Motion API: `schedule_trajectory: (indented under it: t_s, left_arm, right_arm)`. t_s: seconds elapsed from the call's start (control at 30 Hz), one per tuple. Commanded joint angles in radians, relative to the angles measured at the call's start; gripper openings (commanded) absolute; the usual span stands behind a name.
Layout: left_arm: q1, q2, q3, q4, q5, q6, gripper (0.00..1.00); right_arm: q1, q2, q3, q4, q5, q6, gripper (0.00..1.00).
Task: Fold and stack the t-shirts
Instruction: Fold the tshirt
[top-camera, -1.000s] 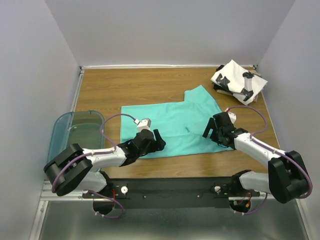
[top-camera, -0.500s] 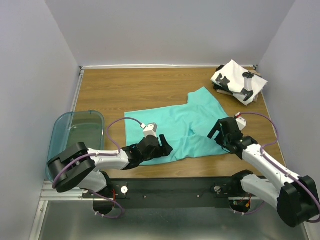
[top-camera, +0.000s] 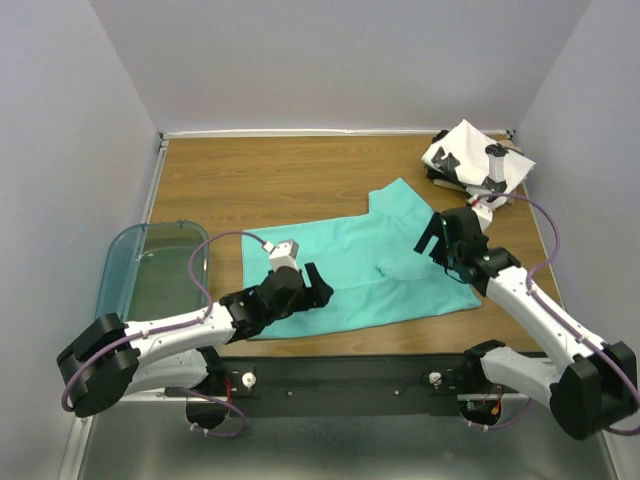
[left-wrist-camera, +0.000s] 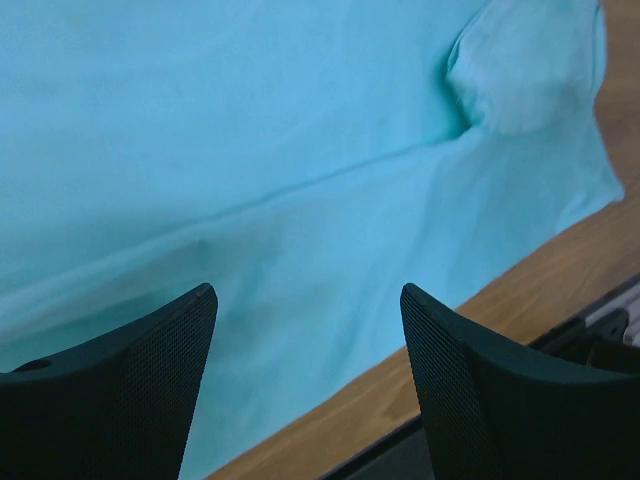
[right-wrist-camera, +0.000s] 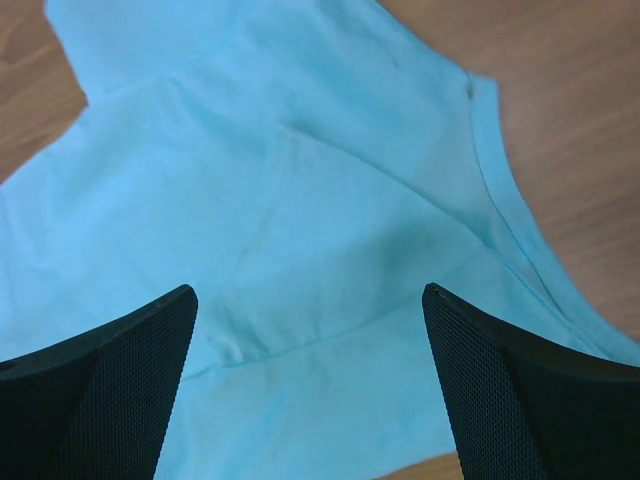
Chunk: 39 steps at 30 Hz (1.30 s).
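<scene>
1. The plain teal short-sleeved cloth t-shirt (top-camera: 380, 270) lies spread on the wooden bench (top-camera: 280, 170) at the middle of the frame. Its lower edge is nearer the bottom than a second ago.
2. The left tool (top-camera: 318, 288) hovers over the shirt's lower-left part, jaws well apart and empty.
3. The right tool (top-camera: 430, 238), spread wide and holding nothing, has moved up the frame along the shirt's right side.
4. The folded white t-shirt with black blotches (top-camera: 470, 160) stays at upper right.
5. Straightening looks done, and folding is probably next.
</scene>
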<state>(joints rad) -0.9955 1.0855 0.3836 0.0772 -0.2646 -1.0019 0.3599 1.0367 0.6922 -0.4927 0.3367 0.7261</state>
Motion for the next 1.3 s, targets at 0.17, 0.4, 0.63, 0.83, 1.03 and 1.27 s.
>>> schedule_trajectory:
  t_s: [0.17, 0.4, 0.63, 0.83, 1.03, 1.27]
  left_arm:
    - [0.351, 0.051, 0.253, -0.155, -0.042, 0.298, 0.82]
    - [0.569, 0.229, 0.415, -0.195, -0.016, 0.436, 0.8]
    - [0.673, 0.316, 0.503, -0.182, 0.018, 0.491, 0.79]
    - [0.715, 0.405, 0.557, -0.195, 0.045, 0.523, 0.79]
    - [0.733, 0.429, 0.564, -0.211, 0.031, 0.523, 0.79]
    - [0.762, 0.442, 0.555, -0.209, 0.041, 0.539, 0.79]
  right_arm:
    - [-0.004, 0.378, 0.294, 0.18, 0.007, -0.313, 0.9]
    - [-0.013, 0.82, 0.651, 0.243, -0.005, -0.408, 0.67]
    - [-0.061, 1.118, 0.983, 0.243, -0.06, -0.441, 0.62]
    - [-0.124, 1.253, 1.139, 0.24, -0.133, -0.441, 0.59]
    - [-0.136, 1.326, 1.166, 0.232, -0.194, -0.435, 0.54]
    - [-0.136, 1.347, 1.135, 0.232, -0.215, -0.433, 0.5]
